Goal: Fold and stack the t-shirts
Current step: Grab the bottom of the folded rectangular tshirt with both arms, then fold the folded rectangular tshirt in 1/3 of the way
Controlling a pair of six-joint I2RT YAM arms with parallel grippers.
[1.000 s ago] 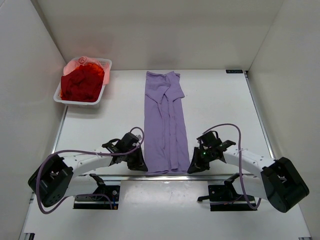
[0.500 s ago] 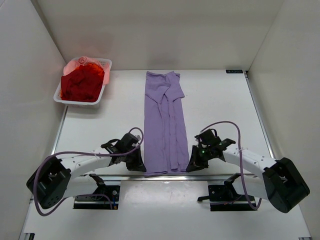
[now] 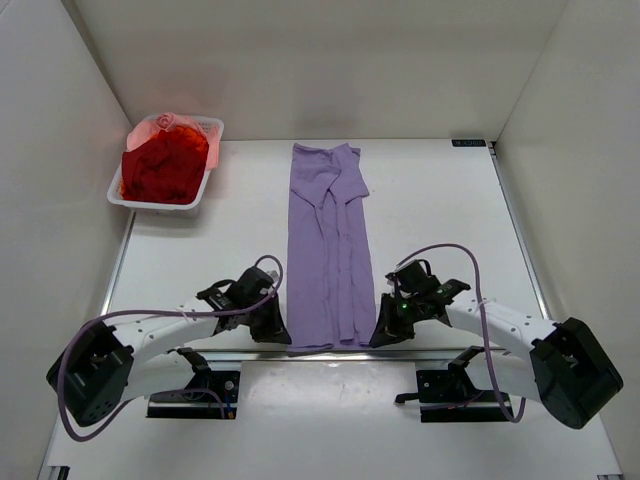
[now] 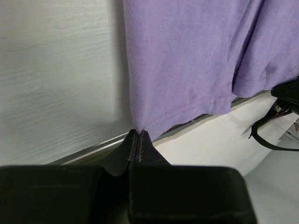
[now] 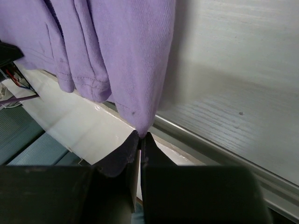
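place: robot lab | cues: white booth walls (image 3: 300, 60), white worktable (image 3: 440, 210)

A white table (image 3: 440, 200) with a faint grain fills the booth. Plain white walls rise from it: a back wall (image 3: 300, 60) at its far edge, a left wall (image 3: 50, 220) and a right wall (image 3: 590, 150). A metal rail (image 3: 330, 353) runs along its near edge. A small dark label (image 3: 467, 143) sits at its far right corner. The light is soft and even.

Bare table (image 3: 440, 200) flanking shirt (image 3: 328, 250); basket (image 3: 160, 203) far-left.
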